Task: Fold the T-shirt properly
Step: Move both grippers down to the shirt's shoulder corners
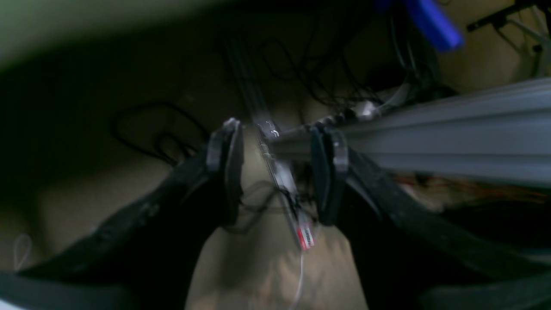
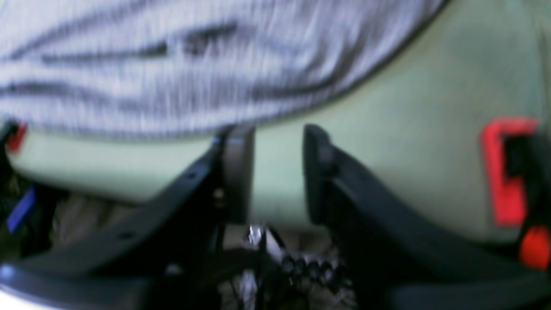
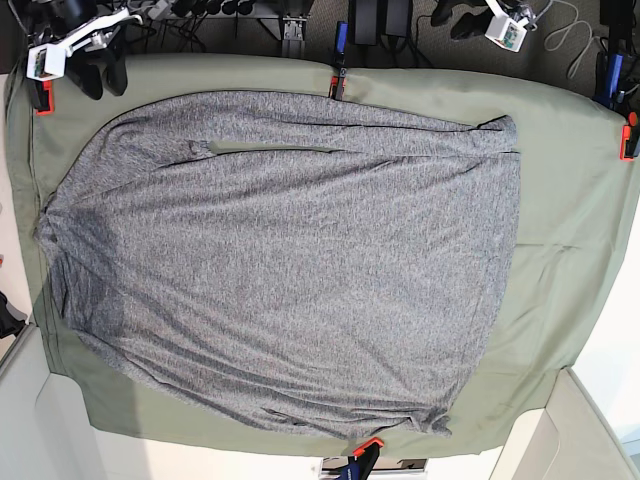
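The T-shirt [image 3: 280,260], heather grey with long sleeves, lies spread flat over the olive-green cloth [image 3: 570,220] in the base view. Its rumpled edge [image 2: 181,64] fills the top of the right wrist view. My right gripper [image 2: 277,172] is open just short of that edge, over bare green cloth, with nothing between its fingers. In the base view that arm [image 3: 75,50] sits at the far left corner. My left gripper [image 1: 277,172] is open and empty, off the table and facing floor and cables. Its arm [image 3: 505,25] is at the far right.
Orange clamps pin the cloth at the far edge [image 3: 340,85], near edge [image 3: 365,447], right corner [image 3: 628,135] and left corner [image 3: 42,98]; one clamp [image 2: 506,172] is close to my right gripper. An aluminium rail [image 1: 452,133] and loose cables [image 1: 301,73] lie before the left gripper.
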Controlling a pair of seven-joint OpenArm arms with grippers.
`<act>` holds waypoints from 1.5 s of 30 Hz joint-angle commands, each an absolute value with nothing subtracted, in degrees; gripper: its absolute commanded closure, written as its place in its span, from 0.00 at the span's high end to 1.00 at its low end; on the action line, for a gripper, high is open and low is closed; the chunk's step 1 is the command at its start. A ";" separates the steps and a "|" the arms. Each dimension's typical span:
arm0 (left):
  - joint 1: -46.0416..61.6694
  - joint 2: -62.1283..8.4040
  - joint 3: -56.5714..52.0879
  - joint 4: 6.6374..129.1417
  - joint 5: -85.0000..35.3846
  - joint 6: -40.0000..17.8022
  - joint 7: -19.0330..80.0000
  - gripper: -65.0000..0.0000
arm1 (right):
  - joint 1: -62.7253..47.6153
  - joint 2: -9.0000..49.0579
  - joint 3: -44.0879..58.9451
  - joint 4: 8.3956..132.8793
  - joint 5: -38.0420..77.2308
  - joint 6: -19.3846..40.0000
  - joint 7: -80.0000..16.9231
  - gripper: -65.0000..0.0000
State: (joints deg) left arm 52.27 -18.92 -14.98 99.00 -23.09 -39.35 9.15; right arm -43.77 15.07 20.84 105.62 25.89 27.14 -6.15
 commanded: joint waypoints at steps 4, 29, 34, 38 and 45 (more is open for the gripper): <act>54.81 -20.49 -20.08 104.14 -28.71 -40.00 8.05 0.45 | -39.16 15.40 24.53 106.65 31.94 23.05 -11.84 0.50; 42.63 -26.85 -25.06 102.83 -35.33 -40.00 14.90 0.59 | -18.46 15.40 26.61 93.41 29.71 19.27 -22.20 0.58; 39.77 -27.53 -21.93 98.06 -36.56 -40.00 14.87 0.59 | -16.95 15.38 26.61 93.01 29.76 19.29 -22.83 0.58; 36.64 -27.94 -18.50 95.00 -33.52 -38.44 14.87 0.59 | -16.73 15.35 26.61 92.90 29.74 19.27 -23.03 0.58; 35.07 -27.94 -17.96 93.56 -33.43 -38.13 14.87 0.59 | -16.67 15.11 26.52 91.90 29.74 19.31 -23.00 0.58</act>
